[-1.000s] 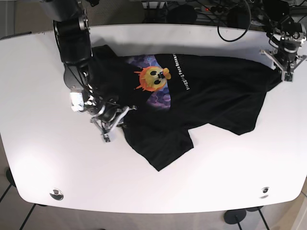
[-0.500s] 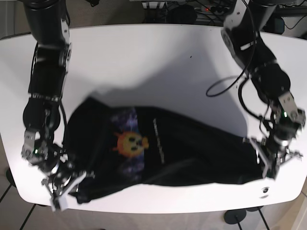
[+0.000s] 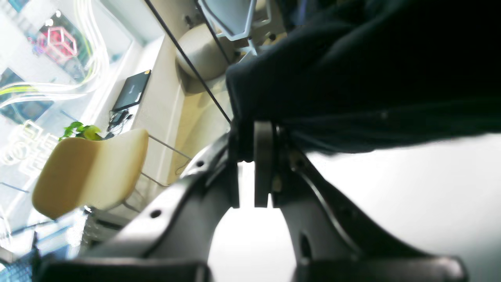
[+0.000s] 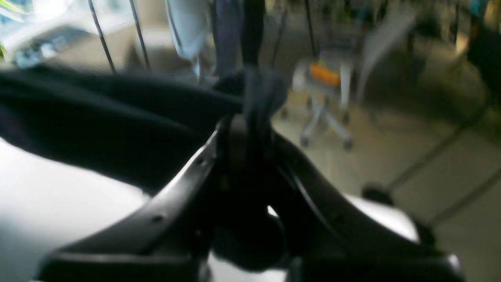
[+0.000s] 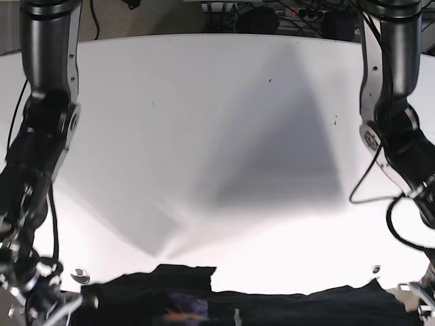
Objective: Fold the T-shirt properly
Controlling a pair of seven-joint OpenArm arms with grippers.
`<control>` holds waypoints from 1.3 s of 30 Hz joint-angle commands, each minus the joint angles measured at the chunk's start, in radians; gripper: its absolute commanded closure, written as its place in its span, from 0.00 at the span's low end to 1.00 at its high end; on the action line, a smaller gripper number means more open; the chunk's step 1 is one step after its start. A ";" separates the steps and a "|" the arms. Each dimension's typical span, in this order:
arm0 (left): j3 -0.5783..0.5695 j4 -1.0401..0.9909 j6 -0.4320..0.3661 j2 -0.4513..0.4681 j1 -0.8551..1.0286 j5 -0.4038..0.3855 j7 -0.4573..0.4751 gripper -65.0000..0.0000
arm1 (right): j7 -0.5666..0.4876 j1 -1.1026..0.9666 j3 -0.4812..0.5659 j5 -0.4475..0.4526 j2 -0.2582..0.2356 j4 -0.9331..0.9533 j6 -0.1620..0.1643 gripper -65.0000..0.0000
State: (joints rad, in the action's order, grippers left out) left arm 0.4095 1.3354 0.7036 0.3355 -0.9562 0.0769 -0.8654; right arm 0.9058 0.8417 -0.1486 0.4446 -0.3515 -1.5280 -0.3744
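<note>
White table (image 5: pixel 204 122), rounded corners, wide grey shadow across middle. Beyond table edge: tan moulded chair (image 3: pixel 92 172), green potted plant (image 3: pixel 80 131) just behind it, closed dark laptop (image 3: pixel 132 91) on pale ledge. Blurred wheeled office chair (image 4: pixel 327 98) with orange patch on tiled floor. Cables (image 5: pixel 299 12) past far table edge.

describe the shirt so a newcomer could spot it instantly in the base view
Start at the white table and drop to its near edge. The T-shirt is the black cloth stretched along it between the two arms, the only dark fabric there, with a colourful print showing.
</note>
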 commanded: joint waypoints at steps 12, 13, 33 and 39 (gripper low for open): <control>0.288 0.241 -0.005 -0.117 0.871 0.004 0.088 0.99 | -0.242 -0.899 -0.139 -0.002 0.073 -0.107 -0.061 0.97; 0.289 0.252 -0.005 -0.123 0.911 0.004 0.097 0.99 | -0.244 -0.948 -0.141 -0.002 0.073 -0.118 -0.061 0.97; 0.464 0.399 -0.005 -0.109 1.236 -0.078 0.094 0.34 | -0.250 -1.386 -0.247 0.000 0.151 -0.375 -0.062 0.30; 0.615 0.451 -0.005 0.018 1.307 -0.467 -0.124 0.34 | -0.247 -1.459 -0.312 0.000 0.194 -0.486 -0.062 0.11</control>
State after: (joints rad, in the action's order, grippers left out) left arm 1.0298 1.7657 0.6952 0.3454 0.3504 -0.3851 -1.0080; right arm 0.6804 -0.6140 -0.4580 0.4305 -0.1482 -1.9923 -0.4332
